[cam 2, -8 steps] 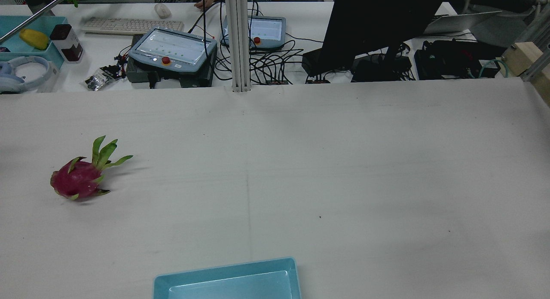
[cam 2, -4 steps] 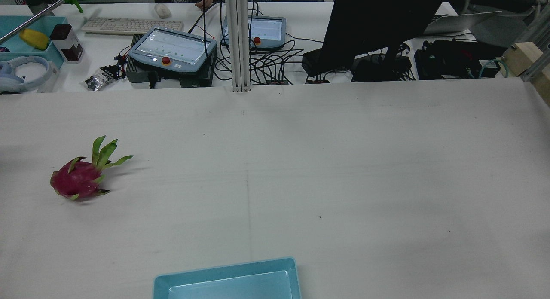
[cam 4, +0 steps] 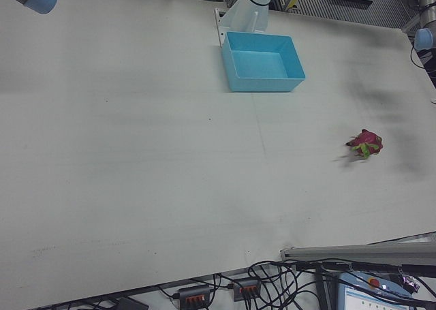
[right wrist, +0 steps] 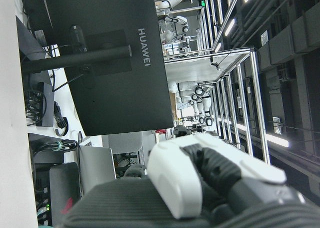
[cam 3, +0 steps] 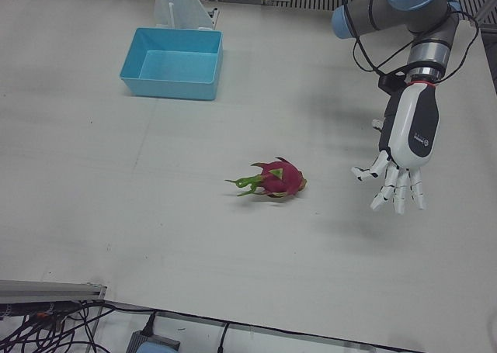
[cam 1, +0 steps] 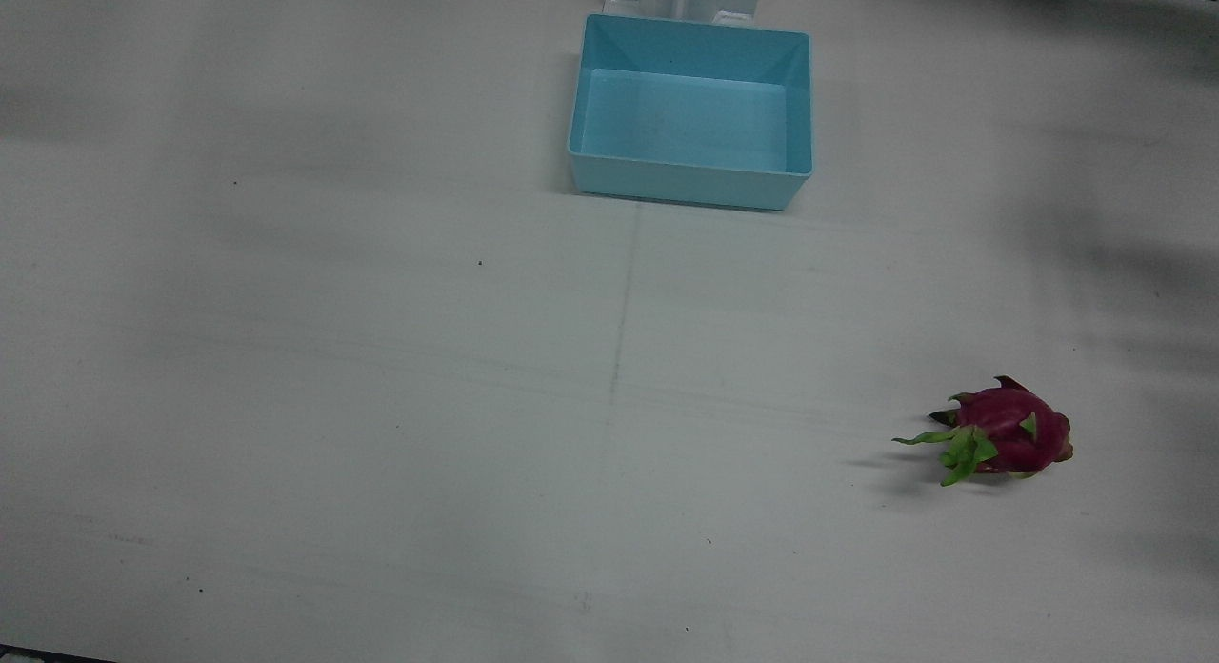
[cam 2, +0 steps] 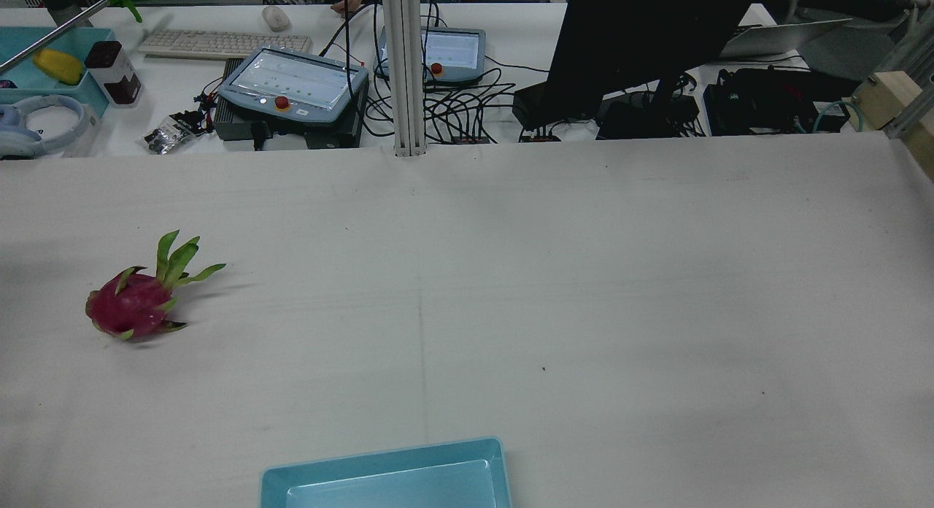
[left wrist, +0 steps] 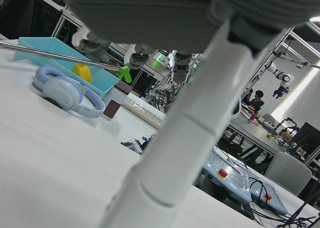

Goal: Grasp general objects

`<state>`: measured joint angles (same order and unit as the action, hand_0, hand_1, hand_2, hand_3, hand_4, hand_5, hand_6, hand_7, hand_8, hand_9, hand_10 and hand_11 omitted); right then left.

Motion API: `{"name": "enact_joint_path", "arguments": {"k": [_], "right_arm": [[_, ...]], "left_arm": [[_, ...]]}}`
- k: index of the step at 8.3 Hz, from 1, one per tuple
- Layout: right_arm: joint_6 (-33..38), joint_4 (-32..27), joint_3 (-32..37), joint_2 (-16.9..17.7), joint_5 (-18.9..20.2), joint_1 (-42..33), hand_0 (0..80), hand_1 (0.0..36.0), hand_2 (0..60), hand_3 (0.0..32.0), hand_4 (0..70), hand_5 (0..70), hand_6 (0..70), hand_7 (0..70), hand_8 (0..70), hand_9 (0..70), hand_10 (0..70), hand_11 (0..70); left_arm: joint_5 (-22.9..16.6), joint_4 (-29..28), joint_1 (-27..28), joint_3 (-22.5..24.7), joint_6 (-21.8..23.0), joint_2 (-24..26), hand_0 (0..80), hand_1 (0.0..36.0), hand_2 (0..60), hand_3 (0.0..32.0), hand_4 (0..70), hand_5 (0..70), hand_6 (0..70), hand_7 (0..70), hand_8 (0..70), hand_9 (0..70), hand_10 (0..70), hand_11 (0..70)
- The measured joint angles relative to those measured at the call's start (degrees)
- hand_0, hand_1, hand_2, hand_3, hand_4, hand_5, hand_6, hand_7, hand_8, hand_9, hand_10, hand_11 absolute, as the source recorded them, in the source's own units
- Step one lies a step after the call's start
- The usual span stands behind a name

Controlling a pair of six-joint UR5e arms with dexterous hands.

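Note:
A magenta dragon fruit (cam 1: 1009,432) with green leaf tips lies on the white table, also in the rear view (cam 2: 131,307), the left-front view (cam 3: 278,180) and the right-front view (cam 4: 368,144). My left hand (cam 3: 404,155) hangs open, fingers spread and pointing nearly level, above the table and apart from the fruit on its right in that view. It holds nothing. Its own camera shows a finger (left wrist: 190,128) and the desk beyond. My right hand shows only as a close white and grey part (right wrist: 175,183) in its own camera; its pose is unclear.
An empty light-blue bin (cam 1: 686,185) stands near the arms' pedestals, also in the rear view (cam 2: 379,457) and the left-front view (cam 3: 167,88). Pendants (cam 2: 292,81), cables, a monitor (cam 2: 642,33) and headphones (cam 2: 36,125) lie beyond the table's far edge.
The dragon fruit and bin have not moved. A green-tipped pole at the back left has shifted slightly to the right.

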<state>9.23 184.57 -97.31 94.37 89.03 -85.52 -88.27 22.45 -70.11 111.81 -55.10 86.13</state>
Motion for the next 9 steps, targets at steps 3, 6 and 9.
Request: {"name": "enact_joint_path", "arguments": {"k": [3,6,9], "right_arm": [[0.00,0.00,0.01,0.02,0.00,0.00,0.0,0.0,0.0,0.0,0.0,0.0,0.0,0.0,0.0,0.0,0.0,0.0],[0.00,0.00,-0.04,0.00,0.00,0.00,0.0,0.0,0.0,0.0,0.0,0.0,0.0,0.0,0.0,0.0,0.0,0.0],[0.00,0.00,-0.05,0.02,0.00,0.00,0.0,0.0,0.0,0.0,0.0,0.0,0.0,0.0,0.0,0.0,0.0,0.0]], "left_arm": [[6.53,6.52,6.24,2.37,-2.43,3.41,80.0,36.0,0.0,32.0,0.0,54.5,0.0,18.0,8.1,2.2,0.0,2.9],[24.35,12.50,20.52,5.39,-1.98,4.05,80.0,36.0,0.0,32.0,0.0,61.7,0.0,15.3,8.7,1.6,0.0,1.8],[29.75,15.57,25.62,0.26,-0.51,8.45,80.0,36.0,0.0,32.0,0.0,52.2,0.0,10.7,4.3,0.7,0.0,0.0]]}}
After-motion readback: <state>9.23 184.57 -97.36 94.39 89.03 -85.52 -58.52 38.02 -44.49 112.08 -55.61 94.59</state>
